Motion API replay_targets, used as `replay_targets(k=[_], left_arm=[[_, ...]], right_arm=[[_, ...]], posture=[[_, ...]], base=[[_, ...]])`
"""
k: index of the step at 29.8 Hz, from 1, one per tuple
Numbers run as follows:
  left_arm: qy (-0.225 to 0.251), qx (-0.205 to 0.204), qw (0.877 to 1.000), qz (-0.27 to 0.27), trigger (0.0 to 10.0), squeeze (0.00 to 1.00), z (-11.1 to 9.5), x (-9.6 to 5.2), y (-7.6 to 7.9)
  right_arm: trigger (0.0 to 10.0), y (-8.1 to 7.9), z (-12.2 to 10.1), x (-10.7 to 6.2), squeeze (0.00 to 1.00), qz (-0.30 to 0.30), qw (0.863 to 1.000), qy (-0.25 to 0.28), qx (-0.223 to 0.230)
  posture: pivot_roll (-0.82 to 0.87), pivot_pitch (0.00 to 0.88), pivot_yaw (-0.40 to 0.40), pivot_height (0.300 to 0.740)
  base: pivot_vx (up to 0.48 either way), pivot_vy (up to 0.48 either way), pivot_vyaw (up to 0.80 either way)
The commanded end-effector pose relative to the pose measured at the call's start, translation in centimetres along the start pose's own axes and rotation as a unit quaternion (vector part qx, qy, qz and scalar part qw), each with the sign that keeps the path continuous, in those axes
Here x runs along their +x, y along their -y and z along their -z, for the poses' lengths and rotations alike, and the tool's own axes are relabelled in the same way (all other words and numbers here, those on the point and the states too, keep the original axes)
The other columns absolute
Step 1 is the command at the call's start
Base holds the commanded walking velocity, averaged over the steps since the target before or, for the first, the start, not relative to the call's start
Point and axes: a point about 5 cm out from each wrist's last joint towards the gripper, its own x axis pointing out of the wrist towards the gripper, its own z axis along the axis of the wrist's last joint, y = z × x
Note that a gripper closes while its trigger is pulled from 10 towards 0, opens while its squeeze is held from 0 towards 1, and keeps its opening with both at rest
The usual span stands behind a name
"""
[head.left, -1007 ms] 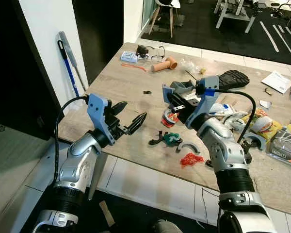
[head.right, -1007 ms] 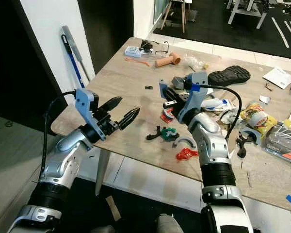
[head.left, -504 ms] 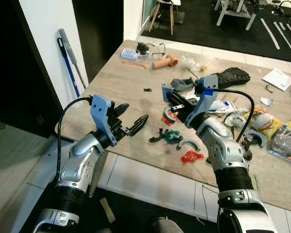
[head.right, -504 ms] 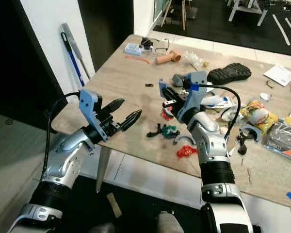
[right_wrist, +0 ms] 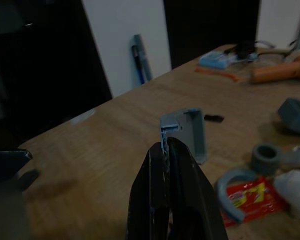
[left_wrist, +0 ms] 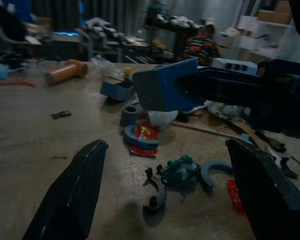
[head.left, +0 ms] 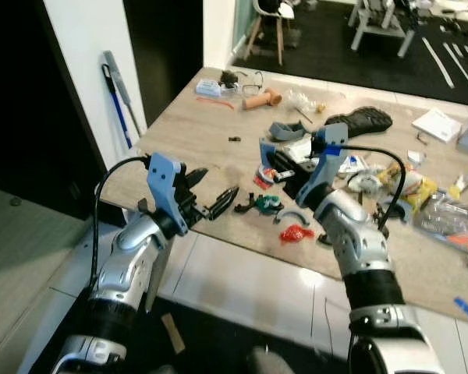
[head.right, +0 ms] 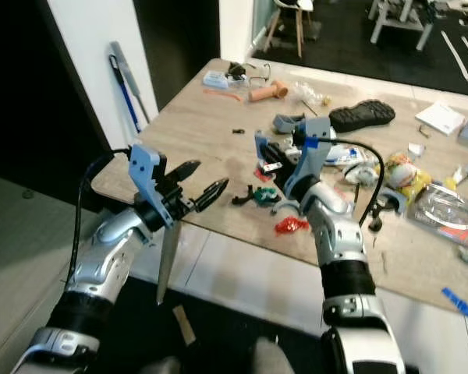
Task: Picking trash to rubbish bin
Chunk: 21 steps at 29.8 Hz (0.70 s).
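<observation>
The 2 head views look forward and down from above the tabletop point(head.left: 179, 128), taking in its near edge, the floor below and both arms. They share almost the whole scene, offset sideways. The left wrist view sits low and close to the tabletop surface, facing along the left gripper point(left_wrist: 165, 190) toward the red wrapper point(left_wrist: 145, 137) and the blue-grey piece in the right gripper's fingertips. The right wrist view looks along the right gripper point(right_wrist: 167, 165) across the tabletop toward the white wall point(right_wrist: 125, 40). Both wrist views and both head views include the red wrapper.
</observation>
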Motion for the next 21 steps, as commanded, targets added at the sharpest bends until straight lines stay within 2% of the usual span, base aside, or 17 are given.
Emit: replay_targets(k=[1, 21], left_arm=[[-0.009, -0.007, 1.0, 0.001, 10.0, 0.0, 0.57, 0.12, 0.2], [-0.011, -0.003, 1.0, 0.004, 10.0, 0.0, 0.68, 0.17, 0.22]], right_arm=[[10.0, 0.06, 0.22, -0.03, 0.0, 0.0, 1.0, -0.005, -0.002], [10.0, 0.03, 0.43, 0.06, 0.0, -0.005, 1.0, -0.01, -0.004]], posture=[[-0.04, 0.0, -0.038, 0.74], [-0.04, 0.0, -0.039, 0.74]], base=[[-0.349, 0.0, 0.0], [-0.354, 0.0, 0.0]])
